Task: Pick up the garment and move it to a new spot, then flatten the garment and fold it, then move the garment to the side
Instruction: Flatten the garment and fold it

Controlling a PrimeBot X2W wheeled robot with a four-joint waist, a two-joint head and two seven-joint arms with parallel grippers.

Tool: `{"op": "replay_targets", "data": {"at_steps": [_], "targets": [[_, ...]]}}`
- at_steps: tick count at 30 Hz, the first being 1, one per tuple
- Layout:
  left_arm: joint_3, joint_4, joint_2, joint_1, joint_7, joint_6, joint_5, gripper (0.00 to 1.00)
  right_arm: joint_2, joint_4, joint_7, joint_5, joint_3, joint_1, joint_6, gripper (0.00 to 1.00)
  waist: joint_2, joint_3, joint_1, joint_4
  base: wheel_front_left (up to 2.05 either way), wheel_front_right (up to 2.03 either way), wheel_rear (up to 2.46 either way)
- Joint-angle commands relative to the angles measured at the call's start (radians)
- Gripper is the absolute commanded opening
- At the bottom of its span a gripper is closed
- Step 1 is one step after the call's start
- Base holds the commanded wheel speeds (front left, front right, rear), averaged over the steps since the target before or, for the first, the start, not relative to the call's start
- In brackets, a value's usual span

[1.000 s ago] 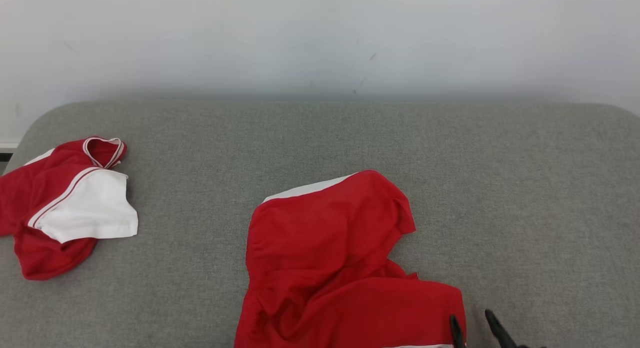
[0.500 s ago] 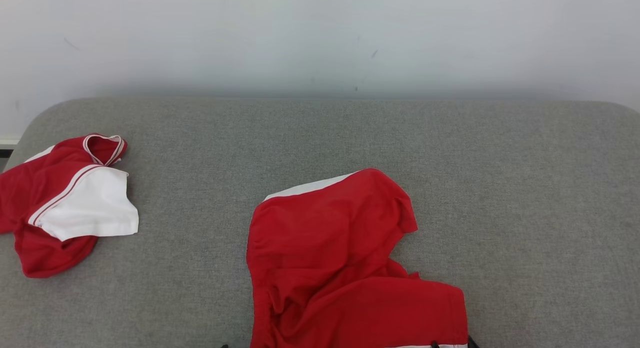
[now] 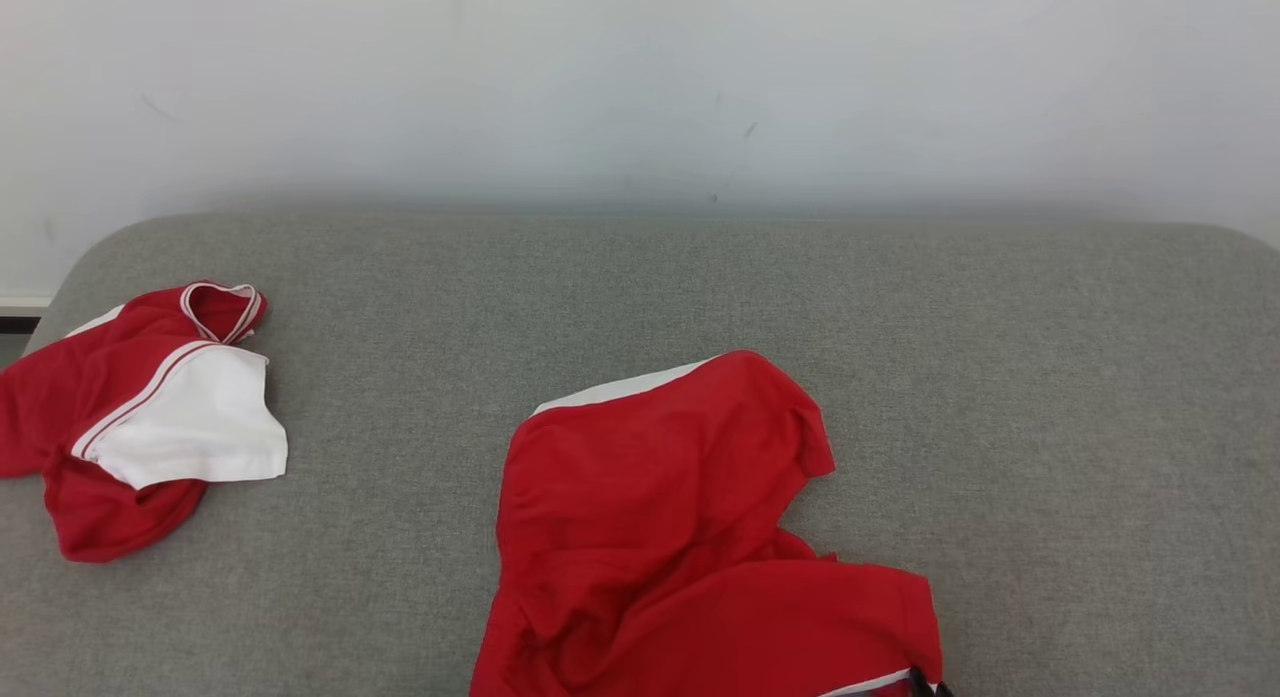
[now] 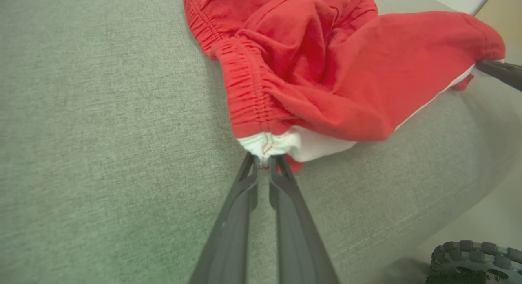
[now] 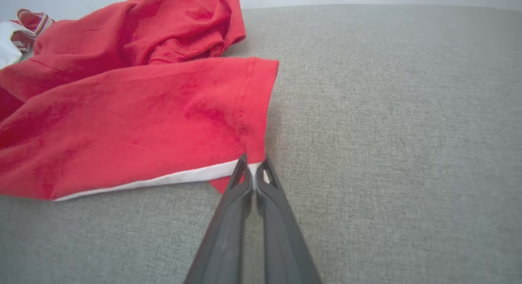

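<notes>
Two thin pinches: left gripper [image 4: 264,164] and right gripper [image 5: 252,170] each nip the garment [image 3: 660,517] by its edge; I fear slippage on lifting.

The garment [image 3: 660,497] is soft red cloth, matt, creasing loosely. Its waistband [image 4: 248,100] is gathered elastic, puckered and ribbed with rows of stitching, and its edge trim is smooth white cloth. Under the garment, the upholstered pad [image 3: 1050,397] has a grey woven cover, coarse-grained and matt. To the garment's left lies a second garment [image 3: 140,417] of similar matt red and white cloth. Behind the garment the wall [image 3: 640,77] is smooth, pale, matt and faintly scuffed. At the garment's edges, the left pincer [image 4: 264,159] and right pincer [image 5: 253,164] have dark, smooth, dull-sheened fingers, seemingly plastic.
</notes>
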Motion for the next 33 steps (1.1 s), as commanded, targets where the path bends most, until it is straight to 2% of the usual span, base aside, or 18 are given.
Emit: {"op": "replay_targets", "data": {"at_steps": [1,8,15,21,28,33], "targets": [[0.006,-0.007,0.005,0.019,-0.003,0.001,0.011,0.0,-0.005,-0.009,-0.001,-0.001,-0.009,0.012,0.002,0.0,0.0,-0.002,0.0,0.001,0.0,0.0,0.0],[0.071,-0.059,0.02,0.074,-0.003,0.002,0.06,0.0,-0.011,-0.048,-0.001,0.02,-0.077,0.034,0.001,0.0,0.0,-0.009,0.0,0.006,0.0,0.0,0.0],[0.113,-0.111,0.01,0.106,-0.003,0.002,0.112,0.0,-0.03,-0.073,-0.001,0.055,-0.09,0.026,0.001,0.0,0.0,-0.005,0.0,0.01,0.0,0.0,0.0],[0.134,-0.139,0.016,0.053,-0.003,0.002,0.128,0.0,-0.046,-0.091,-0.001,0.079,-0.087,-0.027,0.001,0.0,0.0,0.001,0.0,0.002,0.0,0.0,0.0],[0.089,-0.091,0.023,-0.037,-0.003,0.002,0.084,0.0,-0.063,0.006,-0.001,0.137,-0.042,-0.12,0.001,0.0,0.0,0.008,0.0,-0.003,0.0,0.0,0.0],[0.039,-0.009,0.018,-0.134,-0.003,0.002,0.025,0.0,-0.075,0.138,-0.001,0.185,0.01,-0.24,0.001,0.0,0.0,0.014,0.0,-0.012,0.0,0.0,0.0]]}}
